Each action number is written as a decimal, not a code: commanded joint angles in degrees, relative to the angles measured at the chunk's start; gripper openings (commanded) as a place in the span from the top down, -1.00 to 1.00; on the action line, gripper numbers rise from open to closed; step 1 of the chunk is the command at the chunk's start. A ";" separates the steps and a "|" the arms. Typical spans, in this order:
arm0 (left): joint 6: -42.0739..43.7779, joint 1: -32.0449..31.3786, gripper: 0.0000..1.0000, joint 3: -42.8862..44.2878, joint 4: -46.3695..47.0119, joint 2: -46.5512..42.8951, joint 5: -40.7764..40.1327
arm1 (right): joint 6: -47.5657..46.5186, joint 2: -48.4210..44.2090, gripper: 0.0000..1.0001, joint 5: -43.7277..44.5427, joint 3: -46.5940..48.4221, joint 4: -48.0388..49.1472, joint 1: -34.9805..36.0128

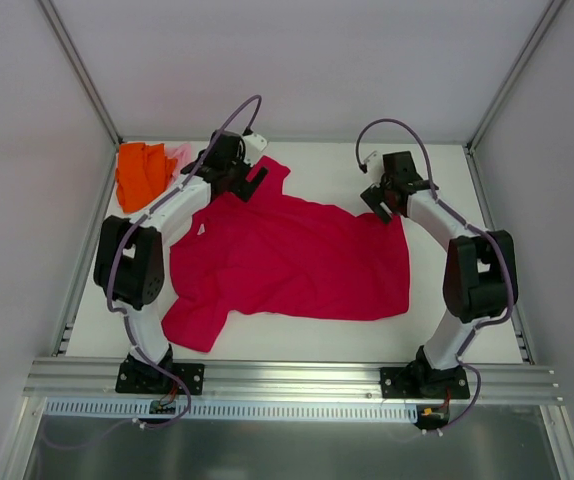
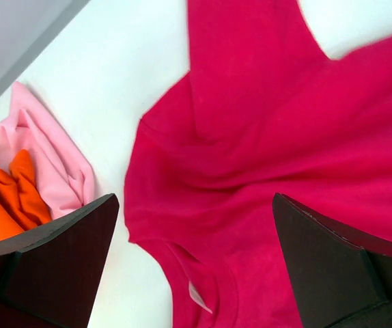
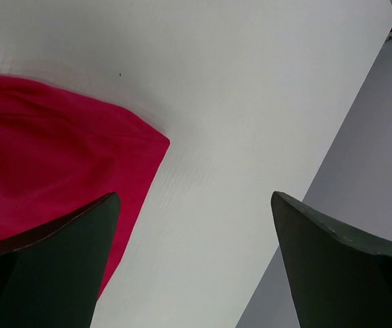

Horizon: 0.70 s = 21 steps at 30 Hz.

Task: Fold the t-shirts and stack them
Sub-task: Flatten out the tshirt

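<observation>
Both jaws of my left gripper [image 1: 254, 180] stand wide apart with nothing between them, and it hangs over the far sleeve of the crimson t-shirt [image 1: 297, 262]. My right gripper [image 1: 377, 200] is just as slack and empty, above the shirt's far hem corner. The shirt lies spread across the middle of the table [image 1: 317, 165], neck to my left and hem to my right. I judge it is laid out this way so the first fold has a flat start, though the near sleeve is rumpled. The orange t-shirt [image 1: 139, 175] and the pink t-shirt [image 1: 180, 155] sit bunched together in the far left corner, probably parked clear of the folding space. Underneath is a smooth, matte white top; pale walls [image 1: 27, 150] close three sides, and a metal rail [image 1: 287, 375] runs along the near edge
</observation>
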 commanded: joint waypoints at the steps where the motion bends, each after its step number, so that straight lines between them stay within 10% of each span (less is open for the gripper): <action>1: -1.92 0.65 -0.98 4.77 1.09 2.76 -4.93 | 1.22 -4.04 -0.99 -0.11 2.31 2.92 -0.43; 6: -5.36 0.82 -0.97 1.45 3.71 -6.45 -1.96 | 3.15 -9.66 -0.63 7.80 2.05 9.59 -0.51; 8: -7.28 1.26 -0.97 0.39 3.64 -11.64 0.42 | 3.33 -14.74 -0.99 8.16 -1.37 11.37 -0.51; 21: -13.71 1.35 -0.97 -12.00 8.99 -30.10 9.74 | 5.71 -23.75 -0.99 -0.89 -4.90 7.94 -1.65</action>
